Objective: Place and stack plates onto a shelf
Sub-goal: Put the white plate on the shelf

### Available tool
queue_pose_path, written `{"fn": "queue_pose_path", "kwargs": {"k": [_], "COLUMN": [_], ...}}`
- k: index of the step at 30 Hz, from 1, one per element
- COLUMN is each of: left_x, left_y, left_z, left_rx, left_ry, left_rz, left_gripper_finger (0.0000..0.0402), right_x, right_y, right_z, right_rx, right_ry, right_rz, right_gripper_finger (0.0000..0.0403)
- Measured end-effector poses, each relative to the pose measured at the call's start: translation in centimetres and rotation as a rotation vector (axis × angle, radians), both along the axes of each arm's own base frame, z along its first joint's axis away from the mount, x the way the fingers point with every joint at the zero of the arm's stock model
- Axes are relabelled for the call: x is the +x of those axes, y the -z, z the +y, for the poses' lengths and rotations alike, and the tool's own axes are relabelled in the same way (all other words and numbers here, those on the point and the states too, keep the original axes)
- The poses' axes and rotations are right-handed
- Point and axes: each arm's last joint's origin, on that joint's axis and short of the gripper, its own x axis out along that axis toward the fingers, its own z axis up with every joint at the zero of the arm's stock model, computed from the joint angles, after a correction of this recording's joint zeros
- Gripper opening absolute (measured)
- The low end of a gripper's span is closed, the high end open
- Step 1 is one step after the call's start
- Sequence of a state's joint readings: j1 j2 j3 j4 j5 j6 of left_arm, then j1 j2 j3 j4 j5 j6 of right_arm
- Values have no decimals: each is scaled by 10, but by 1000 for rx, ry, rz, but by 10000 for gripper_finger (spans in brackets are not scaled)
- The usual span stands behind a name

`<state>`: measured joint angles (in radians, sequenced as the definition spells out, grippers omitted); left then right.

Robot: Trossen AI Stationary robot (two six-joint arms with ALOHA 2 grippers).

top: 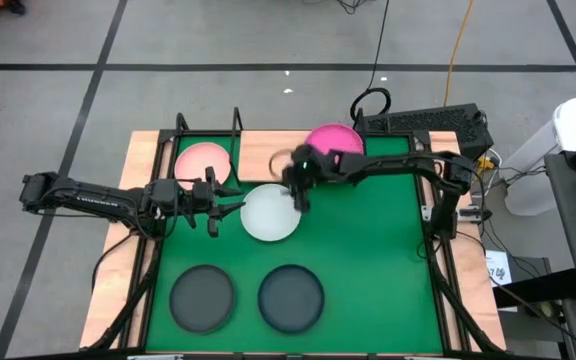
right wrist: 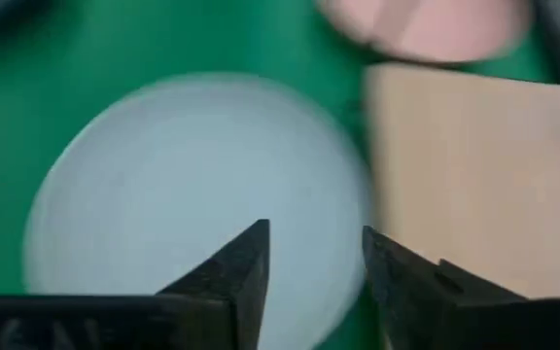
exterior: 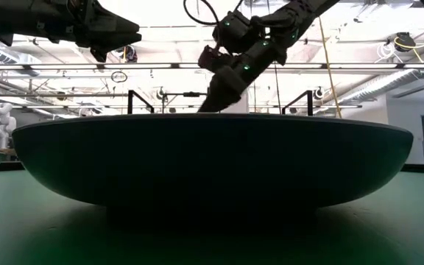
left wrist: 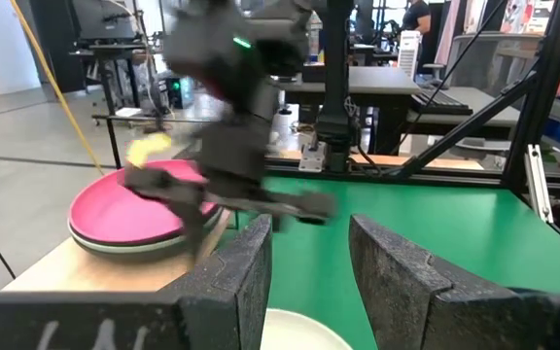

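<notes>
A white plate (top: 270, 213) lies on the green mat near the table's middle, just in front of the shelf (top: 258, 160). A light pink plate (top: 204, 160) lies on the mat just left of the shelf. A hot pink plate (top: 333, 140) sits on its right half, on top of a pale plate (left wrist: 129, 243). Two dark plates (top: 202, 297) (top: 290, 297) lie near the front edge. My left gripper (top: 236, 208) is open at the white plate's left rim (left wrist: 304, 335). My right gripper (top: 301, 197) is open over the white plate's far right part (right wrist: 192, 185).
The shelf's black wire posts (top: 180, 125) stand at its far corners. The nearer dark plate (exterior: 212, 169) fills the low view. Wooden border strips (top: 148, 250) run along the table's sides. A keyboard (top: 423, 122) and cables lie behind the table's far right corner.
</notes>
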<state>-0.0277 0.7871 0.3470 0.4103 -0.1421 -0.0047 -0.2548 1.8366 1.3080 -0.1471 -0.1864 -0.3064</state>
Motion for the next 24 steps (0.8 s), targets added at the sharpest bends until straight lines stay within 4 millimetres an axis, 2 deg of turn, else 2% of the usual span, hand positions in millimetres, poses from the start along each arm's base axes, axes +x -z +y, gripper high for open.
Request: {"fn": "queue_pose_path", "kwargs": {"k": [6,10,16,24], "left_x": [0,0,0,0], "left_y": [0,0,0,-1], "left_z": [0,0,0,0], "left_rx": [-5,-8,-8,-30], "left_ry": [0,0,0,-1], "left_rz": [-1,-1,-4,-9], "left_gripper_finger": [143,143,143,143], "right_x": [-11,-23,-36,-35], "right_y": [35,56,74,76], "right_z": [67,93,102,101], "right_rx": [-212,-370,-471,-500], "right_ry": [-369,-379,-316,-299], "right_rz": [130,216,254,182], "right_gripper_finger": [170,171,168,149]}}
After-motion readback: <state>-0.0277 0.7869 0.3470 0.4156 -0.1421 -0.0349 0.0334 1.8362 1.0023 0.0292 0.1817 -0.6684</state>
